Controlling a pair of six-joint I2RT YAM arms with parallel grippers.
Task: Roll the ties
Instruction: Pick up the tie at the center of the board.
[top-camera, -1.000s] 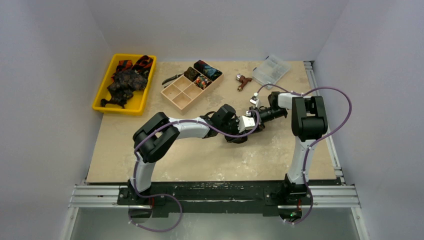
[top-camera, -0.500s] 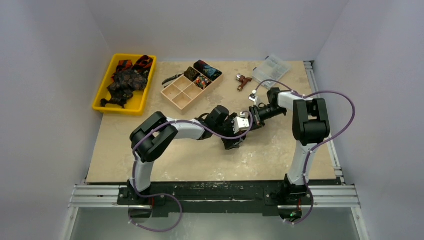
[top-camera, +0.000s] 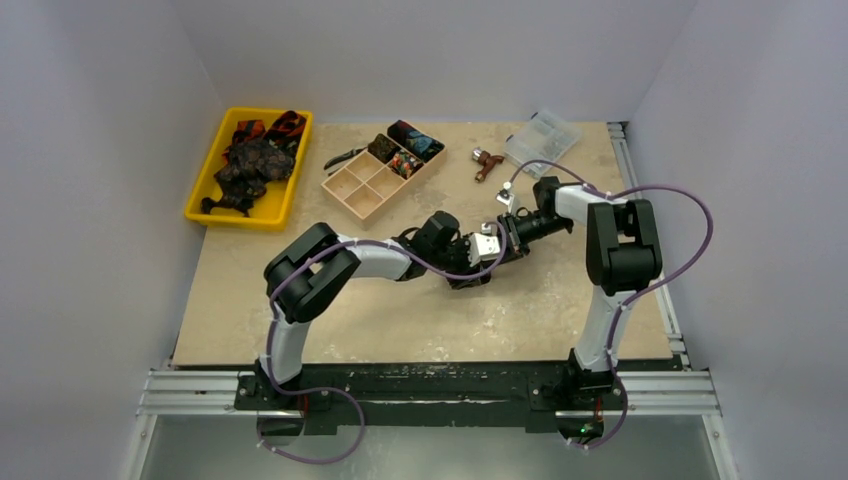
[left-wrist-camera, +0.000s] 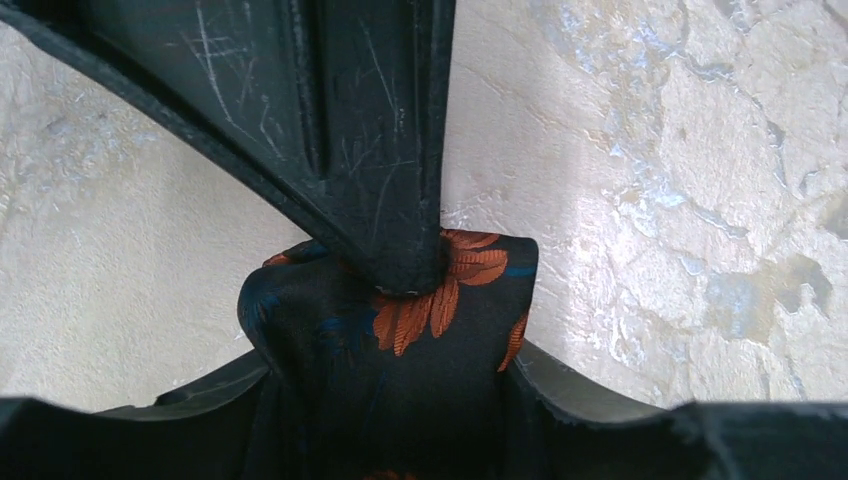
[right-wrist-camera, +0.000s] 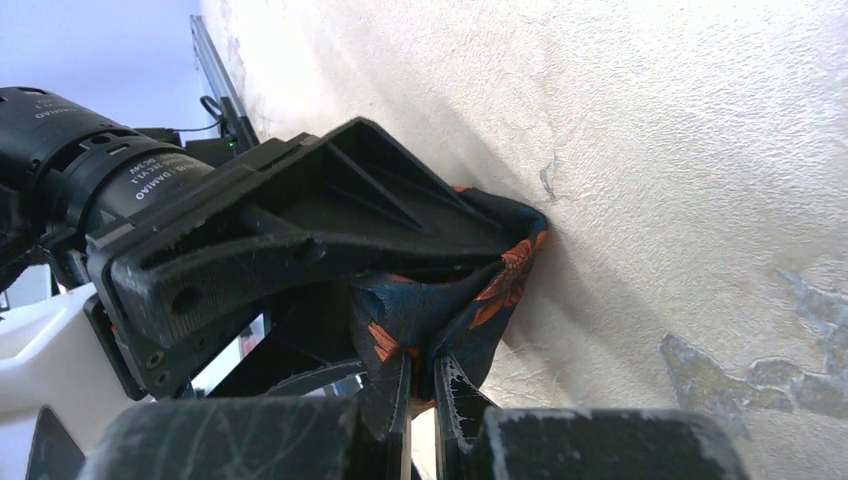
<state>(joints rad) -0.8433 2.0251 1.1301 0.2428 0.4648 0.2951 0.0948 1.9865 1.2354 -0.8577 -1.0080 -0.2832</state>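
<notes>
A black tie with orange leaf prints (left-wrist-camera: 400, 370) is bunched into a roll at mid-table (top-camera: 480, 264). My left gripper (left-wrist-camera: 390, 400) has it between both fingers, the fabric touching each side. My right gripper (right-wrist-camera: 420, 385) comes in from the opposite side, shut on a fold of the same tie (right-wrist-camera: 480, 300). Its closed fingertips (left-wrist-camera: 400, 250) press on the roll's top in the left wrist view. The left gripper's upper finger (right-wrist-camera: 380, 200) lies over the tie in the right wrist view. The two grippers (top-camera: 470, 262) (top-camera: 500, 245) meet low over the table.
A yellow tray (top-camera: 205, 190) at the back left holds more ties (top-camera: 255, 160). A wooden compartment box (top-camera: 365, 190) holds rolled ties (top-camera: 410, 145). Pliers (top-camera: 345, 157), a reddish tool (top-camera: 487, 160) and a clear plastic case (top-camera: 543, 140) lie at the back.
The right gripper has closed on the tie's fold and shifted slightly left. The left gripper opened a little around the roll.
</notes>
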